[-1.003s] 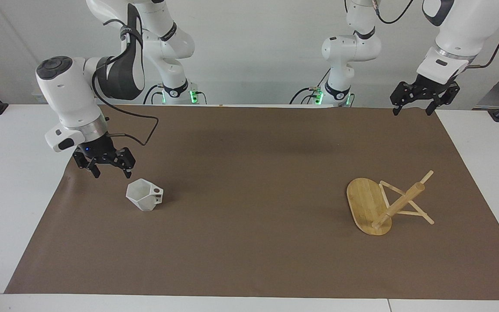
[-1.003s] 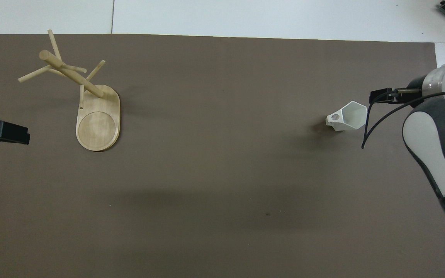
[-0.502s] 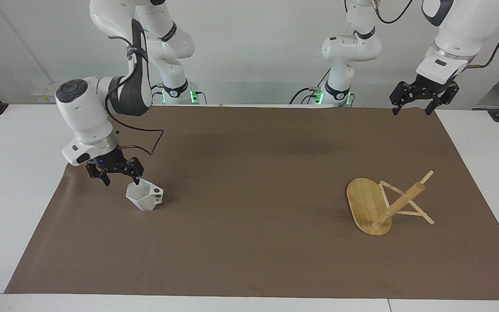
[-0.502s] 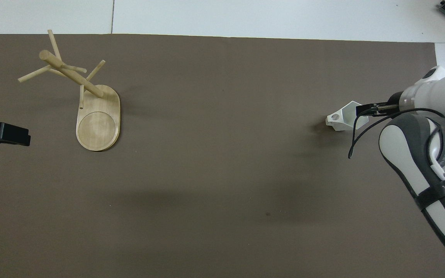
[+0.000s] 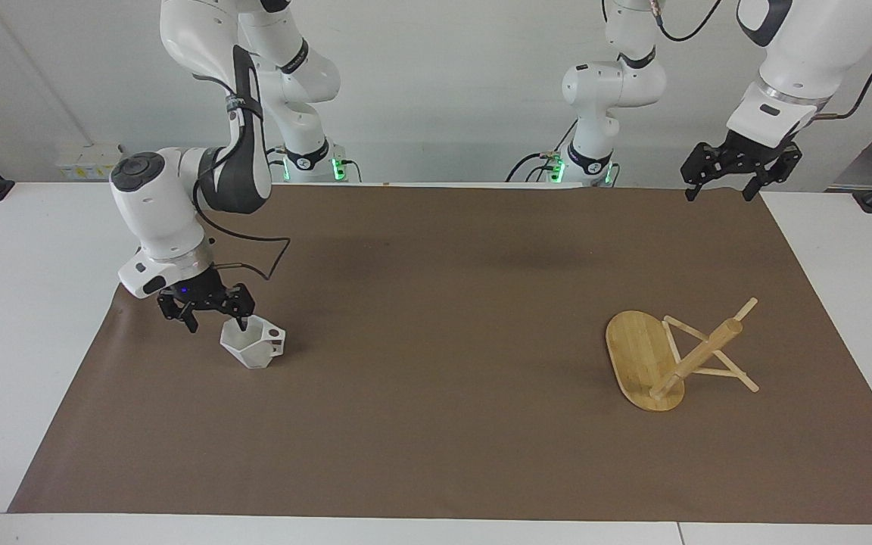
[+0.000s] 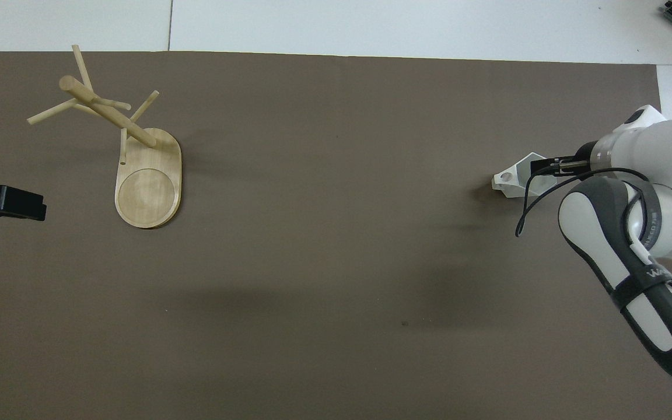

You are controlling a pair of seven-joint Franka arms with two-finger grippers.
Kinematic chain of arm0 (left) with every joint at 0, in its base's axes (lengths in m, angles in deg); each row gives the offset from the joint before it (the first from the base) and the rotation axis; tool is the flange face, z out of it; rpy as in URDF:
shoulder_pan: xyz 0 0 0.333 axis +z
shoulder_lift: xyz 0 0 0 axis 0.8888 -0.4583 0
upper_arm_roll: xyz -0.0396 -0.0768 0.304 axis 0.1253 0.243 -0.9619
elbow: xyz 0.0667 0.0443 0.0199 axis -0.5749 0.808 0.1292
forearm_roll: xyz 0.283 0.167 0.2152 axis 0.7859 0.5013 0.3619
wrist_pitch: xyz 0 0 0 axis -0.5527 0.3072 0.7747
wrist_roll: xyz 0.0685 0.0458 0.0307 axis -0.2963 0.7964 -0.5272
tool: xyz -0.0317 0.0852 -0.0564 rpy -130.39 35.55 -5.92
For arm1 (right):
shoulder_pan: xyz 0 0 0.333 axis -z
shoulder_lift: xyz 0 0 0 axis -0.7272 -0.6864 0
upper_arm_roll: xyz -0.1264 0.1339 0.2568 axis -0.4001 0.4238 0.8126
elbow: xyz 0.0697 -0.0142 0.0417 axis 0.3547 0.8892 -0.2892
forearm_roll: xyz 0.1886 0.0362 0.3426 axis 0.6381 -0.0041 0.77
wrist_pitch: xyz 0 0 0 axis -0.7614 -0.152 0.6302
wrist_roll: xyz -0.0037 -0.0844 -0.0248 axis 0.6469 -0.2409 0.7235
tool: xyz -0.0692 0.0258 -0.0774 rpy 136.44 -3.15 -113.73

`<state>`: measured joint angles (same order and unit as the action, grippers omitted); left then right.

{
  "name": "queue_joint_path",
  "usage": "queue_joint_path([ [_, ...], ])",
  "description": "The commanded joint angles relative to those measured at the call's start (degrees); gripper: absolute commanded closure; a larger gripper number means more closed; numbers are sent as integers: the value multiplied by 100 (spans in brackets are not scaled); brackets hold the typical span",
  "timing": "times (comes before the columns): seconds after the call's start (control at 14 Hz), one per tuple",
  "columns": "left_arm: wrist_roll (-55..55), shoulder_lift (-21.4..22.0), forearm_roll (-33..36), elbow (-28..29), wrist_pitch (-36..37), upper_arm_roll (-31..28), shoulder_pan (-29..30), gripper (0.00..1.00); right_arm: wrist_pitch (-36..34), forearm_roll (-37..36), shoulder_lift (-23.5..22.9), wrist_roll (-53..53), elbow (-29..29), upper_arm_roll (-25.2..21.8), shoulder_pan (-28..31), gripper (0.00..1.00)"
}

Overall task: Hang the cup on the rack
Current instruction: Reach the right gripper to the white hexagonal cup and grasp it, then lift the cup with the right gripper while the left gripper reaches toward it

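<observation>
My right gripper (image 5: 213, 318) sits low at the small matte white faceted cup (image 5: 253, 342), jaws spread wide, one fingertip dipping inside the polygonal rim and the other outside the wall on the side toward my end of the table; nothing is clamped. The cup stands upright on the brown mat (image 5: 436, 424) toward the right arm's end, its blocky handle with the round hole pointing toward the light bamboo mug rack (image 5: 667, 356), which stands upright well apart at the left arm's end, post and pegs rising above its oval base. I judge the cup light and rigid, probably ceramic or hard plastic (so a knock could chip it), with a smooth matte skin that may slip under a weak pinch. The flat facets give my pads a fair seat, so pinching the wall at the rim seems right, leaving the handle hole free for a peg. My left gripper (image 5: 735, 168) waits open in the air over the mat's corner at its own end.
</observation>
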<state>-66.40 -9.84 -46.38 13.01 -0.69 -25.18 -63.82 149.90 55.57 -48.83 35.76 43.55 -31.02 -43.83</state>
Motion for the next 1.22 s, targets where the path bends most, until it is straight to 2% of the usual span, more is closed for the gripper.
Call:
queue_joint_path([
  [0.0, -17, 179, -35, 215, -132, -12, 13, 0, 353, -101, -132, 37, 93, 31, 61, 8],
  [0.21, -17, 179, -35, 215, -132, -12, 13, 0, 345, -101, -141, -147, 120, 31, 61, 13],
  [0.43, -17, 179, -35, 215, -132, -12, 13, 0, 249, -101, -123, -183, 129, 31, 61, 27],
  [0.64, -17, 179, -35, 215, -132, -12, 13, 0, 178, -101, -123, -174, 111, 31, 61, 45],
  [0.86, -17, 179, -35, 215, -132, -12, 13, 0, 4, -101, -123, -148, 59, 31, 61, 80],
  [1.0, -17, 179, -27, 215, -132, -12, 13, 0, -50, -101, -97, -139, 32, 31, 61, 97],
  [1.15, -17, 179, -27, 215, -132, -12, 13, 0, -85, -101, -97, -139, 23, 40, 61, 100],
])
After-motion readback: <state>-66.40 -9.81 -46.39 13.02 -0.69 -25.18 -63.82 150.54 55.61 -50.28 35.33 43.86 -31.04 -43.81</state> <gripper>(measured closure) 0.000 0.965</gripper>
